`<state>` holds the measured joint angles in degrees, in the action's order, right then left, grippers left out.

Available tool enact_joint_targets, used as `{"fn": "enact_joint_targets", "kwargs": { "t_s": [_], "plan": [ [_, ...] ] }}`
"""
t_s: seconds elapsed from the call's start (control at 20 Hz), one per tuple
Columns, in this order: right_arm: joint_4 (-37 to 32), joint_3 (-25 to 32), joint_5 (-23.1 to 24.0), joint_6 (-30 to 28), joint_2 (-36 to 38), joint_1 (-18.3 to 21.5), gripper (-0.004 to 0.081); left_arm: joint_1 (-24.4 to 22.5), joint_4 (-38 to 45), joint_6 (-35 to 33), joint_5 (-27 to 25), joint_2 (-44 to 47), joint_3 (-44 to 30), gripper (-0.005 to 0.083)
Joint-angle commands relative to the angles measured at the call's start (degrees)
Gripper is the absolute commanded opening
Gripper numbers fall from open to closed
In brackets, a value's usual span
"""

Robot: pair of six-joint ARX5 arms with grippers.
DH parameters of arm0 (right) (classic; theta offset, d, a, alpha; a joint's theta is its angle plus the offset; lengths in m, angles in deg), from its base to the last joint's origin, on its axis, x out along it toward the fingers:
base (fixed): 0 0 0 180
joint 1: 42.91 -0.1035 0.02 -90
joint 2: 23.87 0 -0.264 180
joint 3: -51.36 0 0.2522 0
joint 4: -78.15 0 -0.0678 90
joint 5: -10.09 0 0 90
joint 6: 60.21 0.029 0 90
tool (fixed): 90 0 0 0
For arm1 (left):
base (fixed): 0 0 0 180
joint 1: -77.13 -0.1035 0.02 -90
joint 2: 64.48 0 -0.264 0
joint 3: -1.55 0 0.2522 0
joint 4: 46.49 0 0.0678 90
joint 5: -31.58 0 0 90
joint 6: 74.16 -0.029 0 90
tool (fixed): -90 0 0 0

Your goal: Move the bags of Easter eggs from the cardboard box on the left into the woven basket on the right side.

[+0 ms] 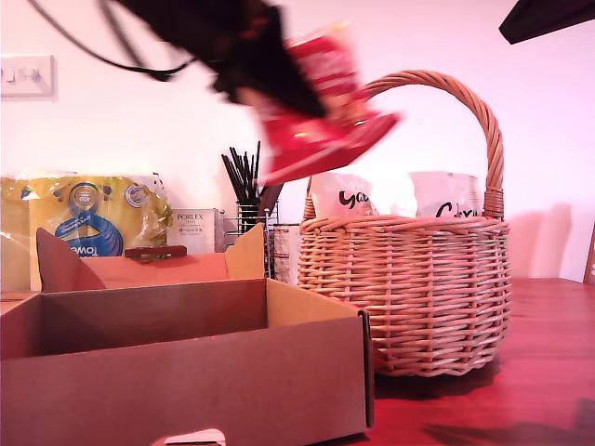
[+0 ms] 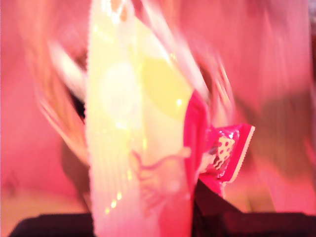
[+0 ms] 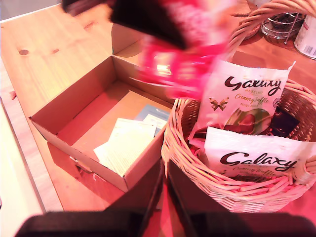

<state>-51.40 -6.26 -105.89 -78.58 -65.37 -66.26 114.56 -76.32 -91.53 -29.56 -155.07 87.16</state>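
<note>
Red candy bag (image 1: 321,111) hangs in the air above the near rim of the woven basket (image 1: 409,288), blurred, gripped at its top by my first claw (image 1: 279,79), which is clenched on it. The first wrist view shows the same bag (image 2: 143,148) close up, smeared; its print is hard to read, probably red with pale yellow. Two white Galaxy bags (image 3: 247,96) (image 3: 256,158) stand upright inside the basket, with something dark (image 3: 282,121) tucked between them that I cannot identify. Cardboard box (image 1: 186,372) sits just beside the basket on the exterior view's left, on the wooden counter (image 1: 521,390); only paper sheets (image 3: 126,145) lie on its floor. My second claw (image 3: 165,212) hovers above the box-basket gap, holding nothing; whether its jaws are apart I cannot tell.
</note>
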Motion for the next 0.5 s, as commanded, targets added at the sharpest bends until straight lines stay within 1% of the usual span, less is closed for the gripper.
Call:
{"fn": "enact_joint_targets", "kwargs": {
  "t_s": [0.0, 0.05, 0.1, 0.2, 0.3, 0.45],
  "plan": [
    [-0.2, 0.3, 0.1, -0.4, 0.0, -0.2, -0.0013, 2.1, 4.3, 3.0, -2.5, -2.9, -0.6, -0.0021],
    [-0.2, 0.2, 0.1, -0.4, 0.0, -0.2, -0.0013, 3.3, 6.1, 3.7, -3.8, -4.2, -0.6, -0.0022],
    [-0.2, 0.3, 0.1, -0.4, 0.0, -0.2, -0.0013, 4.5, 7.8, 4.2, -6.2, -5.8, -0.6, -0.0022],
    [0.1, 0.3, 1.1, -0.4, 0.1, -0.2, -0.0013, 6.4, 10.3, 5.8, -12.9, -8.6, -0.6, -0.0022],
    [0.4, 0.3, 1.1, -0.4, 0.1, -0.2, -0.0013, 8.2, 12.7, 6.1, -19.3, -10.7, -0.6, -0.0022],
    [0.5, 0.3, 1.1, -0.4, 0.1, -0.2, -0.0013, 9.8, 16.7, 7.0, -26.9, -11.8, -0.6, -0.0022]
  ]
}}
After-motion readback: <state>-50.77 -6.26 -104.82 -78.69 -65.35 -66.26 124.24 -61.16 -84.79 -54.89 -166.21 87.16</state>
